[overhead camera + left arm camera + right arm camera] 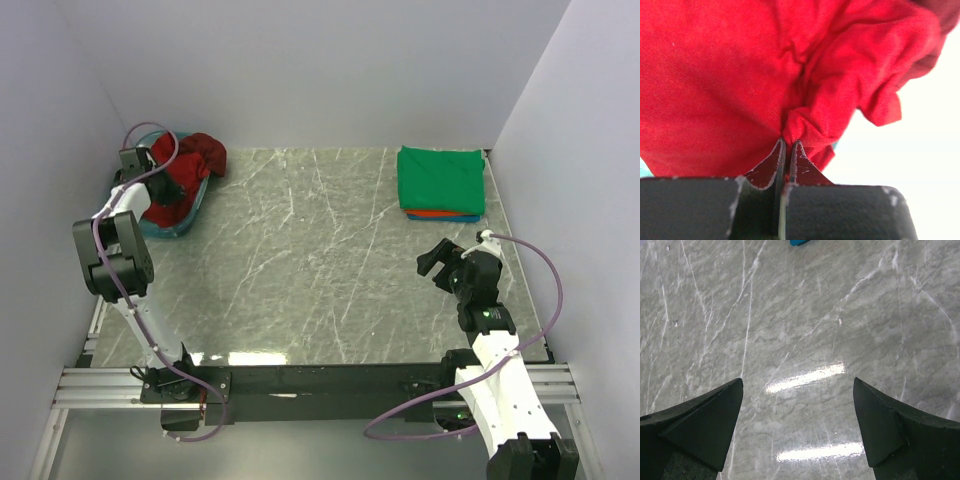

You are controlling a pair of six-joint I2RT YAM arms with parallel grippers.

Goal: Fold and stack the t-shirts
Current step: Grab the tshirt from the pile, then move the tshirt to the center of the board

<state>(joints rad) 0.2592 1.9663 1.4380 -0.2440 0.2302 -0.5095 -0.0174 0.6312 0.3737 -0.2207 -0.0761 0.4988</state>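
Closest in, my left tool [788, 144] is pinching a small ridge of the bright red t-shirt [715, 75], jaws closed tight, over the teal basket [180, 228]. The cloth is bunching, soft, light and limp; a hem or shoulder would give a better hold. It is possibly dragging the maroon t-shirt [207, 155] along. My right tool [797, 390] is hanging wide open and empty, far right of the basket.

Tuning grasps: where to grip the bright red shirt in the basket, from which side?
A raised wrinkle of the bright red shirt, probably from above: it lies bunched in the teal basket, whose walls likely block the sides. The left gripper is shut on one.
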